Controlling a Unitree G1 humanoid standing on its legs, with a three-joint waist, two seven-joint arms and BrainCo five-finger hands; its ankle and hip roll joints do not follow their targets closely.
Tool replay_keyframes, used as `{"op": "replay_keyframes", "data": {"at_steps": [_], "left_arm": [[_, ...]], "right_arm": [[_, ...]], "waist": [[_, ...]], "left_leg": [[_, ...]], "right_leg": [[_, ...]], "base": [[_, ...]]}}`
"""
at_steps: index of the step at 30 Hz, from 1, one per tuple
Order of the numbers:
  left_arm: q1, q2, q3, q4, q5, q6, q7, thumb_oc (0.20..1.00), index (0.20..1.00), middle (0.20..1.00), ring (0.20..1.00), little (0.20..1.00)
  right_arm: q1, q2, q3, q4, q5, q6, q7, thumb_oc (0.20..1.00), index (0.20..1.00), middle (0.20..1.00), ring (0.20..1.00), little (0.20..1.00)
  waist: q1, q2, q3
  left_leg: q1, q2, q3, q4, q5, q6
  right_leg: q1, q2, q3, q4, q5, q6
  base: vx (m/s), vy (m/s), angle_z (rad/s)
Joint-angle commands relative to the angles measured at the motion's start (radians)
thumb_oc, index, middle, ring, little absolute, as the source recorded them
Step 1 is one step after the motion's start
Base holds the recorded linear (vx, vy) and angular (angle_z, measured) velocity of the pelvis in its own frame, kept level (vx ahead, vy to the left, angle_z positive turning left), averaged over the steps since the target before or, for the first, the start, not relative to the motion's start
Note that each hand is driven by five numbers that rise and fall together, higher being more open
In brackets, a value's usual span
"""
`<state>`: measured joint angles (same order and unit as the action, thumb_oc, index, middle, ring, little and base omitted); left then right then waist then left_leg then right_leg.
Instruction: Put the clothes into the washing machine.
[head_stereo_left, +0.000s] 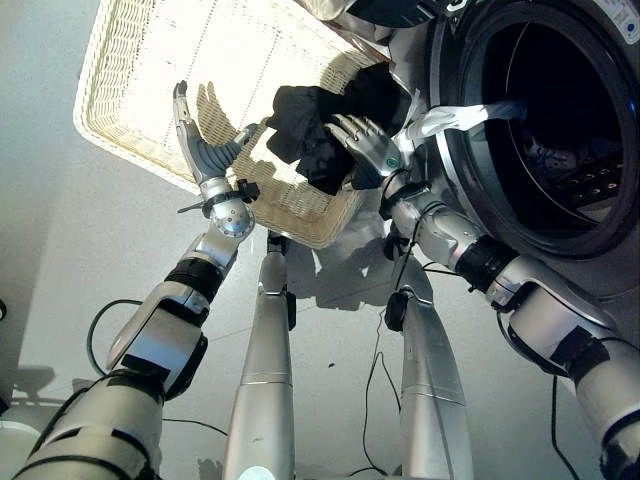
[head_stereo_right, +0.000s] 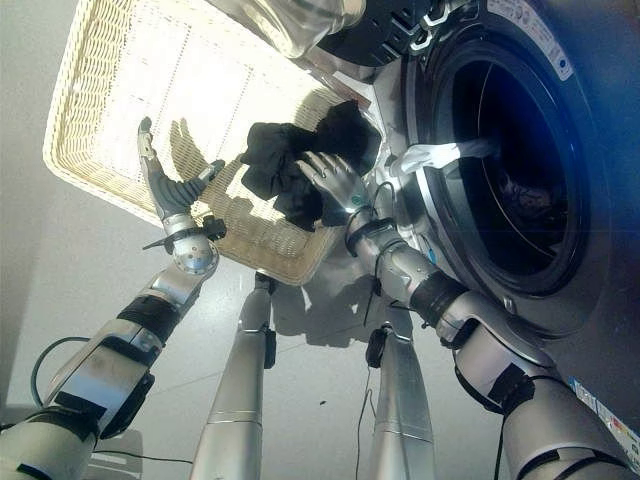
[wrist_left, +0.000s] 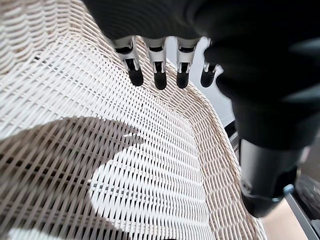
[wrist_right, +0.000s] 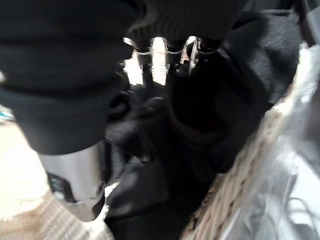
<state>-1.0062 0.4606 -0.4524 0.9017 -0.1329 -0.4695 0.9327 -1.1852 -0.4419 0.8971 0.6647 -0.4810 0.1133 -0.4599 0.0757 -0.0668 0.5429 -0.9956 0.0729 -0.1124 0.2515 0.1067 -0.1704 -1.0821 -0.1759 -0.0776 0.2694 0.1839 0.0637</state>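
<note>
A heap of black clothes (head_stereo_left: 300, 120) lies in the corner of a white wicker basket (head_stereo_left: 130, 90) closest to the washing machine (head_stereo_left: 600, 250). My right hand (head_stereo_left: 362, 140) moves over the heap with its fingers (wrist_right: 145, 60) spread and nearly straight. My left hand (head_stereo_left: 200, 150) stands open above the basket's bare weave, a short way left of the clothes, with its fingers (wrist_left: 160, 75) straight and nothing in them. The machine's round door opening (head_stereo_left: 560, 130) gapes at the right.
A white cloth (head_stereo_left: 460, 117) hangs over the rim of the door opening, and some laundry (head_stereo_left: 560, 165) lies inside the drum. Clear plastic (head_stereo_right: 300, 20) shows past the basket's far edge. Grey floor (head_stereo_left: 60, 260) surrounds the basket on the left and front.
</note>
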Motion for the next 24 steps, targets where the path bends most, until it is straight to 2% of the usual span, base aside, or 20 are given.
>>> {"op": "replay_keyframes", "data": {"at_steps": [1, 4, 9, 12, 20, 22, 24], "left_arm": [[-0.029, -0.025, 0.037, 0.023, -0.006, -0.051, 0.005, 1.000, 1.000, 1.000, 1.000, 1.000], [-0.034, -0.037, 0.028, 0.024, -0.005, -0.058, 0.008, 1.000, 1.000, 1.000, 1.000, 1.000], [-0.045, -0.051, 0.008, 0.025, -0.010, -0.069, 0.017, 1.000, 1.000, 1.000, 1.000, 1.000], [-0.046, -0.055, 0.002, 0.017, -0.011, -0.066, 0.019, 1.000, 1.000, 1.000, 1.000, 1.000], [-0.047, -0.065, -0.003, 0.013, -0.008, -0.069, 0.022, 1.000, 1.000, 1.000, 1.000, 1.000], [-0.048, -0.070, -0.005, 0.011, -0.012, -0.071, 0.022, 1.000, 1.000, 1.000, 1.000, 1.000], [-0.048, -0.072, -0.007, 0.007, -0.013, -0.071, 0.021, 1.000, 1.000, 1.000, 1.000, 1.000]], "right_arm": [[0.003, -0.012, 0.000, 0.068, -0.014, 0.081, -0.027, 1.000, 1.000, 1.000, 1.000, 1.000], [-0.015, -0.003, 0.002, 0.170, -0.022, 0.125, -0.041, 1.000, 1.000, 1.000, 1.000, 1.000], [-0.029, 0.004, -0.007, 0.277, -0.037, 0.142, -0.080, 1.000, 1.000, 1.000, 1.000, 1.000], [-0.036, -0.002, -0.013, 0.295, -0.041, 0.129, -0.111, 1.000, 1.000, 1.000, 1.000, 1.000], [-0.055, 0.003, -0.009, 0.339, -0.062, 0.160, -0.077, 1.000, 1.000, 1.000, 1.000, 1.000], [-0.063, 0.006, 0.000, 0.364, -0.059, 0.165, -0.058, 0.200, 0.200, 0.200, 0.200, 0.200], [-0.067, 0.007, 0.000, 0.373, -0.046, 0.158, -0.068, 0.200, 0.200, 0.200, 0.200, 0.200]], "waist": [[-0.004, 0.078, -0.023], [0.003, 0.088, -0.023], [0.008, 0.101, -0.023], [0.009, 0.105, -0.023], [0.011, 0.113, -0.023], [0.014, 0.118, -0.023], [0.017, 0.121, -0.023]], "left_leg": [[-0.022, -0.032, -0.016, -0.008, 0.042, 0.075], [-0.024, -0.033, -0.018, -0.008, 0.042, 0.077], [-0.029, -0.035, -0.017, -0.011, 0.045, 0.082], [-0.031, -0.036, -0.018, -0.012, 0.046, 0.083], [-0.030, -0.036, -0.016, -0.014, 0.049, 0.083], [-0.030, -0.036, -0.016, -0.012, 0.050, 0.084], [-0.030, -0.038, -0.018, -0.014, 0.051, 0.085]], "right_leg": [[0.012, -0.027, -0.040, 0.042, -0.011, 0.086], [0.011, -0.032, -0.040, 0.039, -0.006, 0.088], [0.005, -0.036, -0.041, 0.038, 0.001, 0.090], [0.002, -0.038, -0.041, 0.034, 0.008, 0.092], [-0.001, -0.040, -0.037, 0.032, 0.013, 0.093], [-0.003, -0.042, -0.035, 0.037, 0.014, 0.092], [-0.004, -0.044, -0.035, 0.035, 0.017, 0.092]], "base": [[0.02, 0.002, 0.04], [0.01, 0.001, 0.01], [0.01, 0.007, 0.04], [0.01, 0.002, 0.08], [0.00, 0.001, 0.01], [0.00, 0.000, 0.00], [0.00, 0.000, 0.00]]}}
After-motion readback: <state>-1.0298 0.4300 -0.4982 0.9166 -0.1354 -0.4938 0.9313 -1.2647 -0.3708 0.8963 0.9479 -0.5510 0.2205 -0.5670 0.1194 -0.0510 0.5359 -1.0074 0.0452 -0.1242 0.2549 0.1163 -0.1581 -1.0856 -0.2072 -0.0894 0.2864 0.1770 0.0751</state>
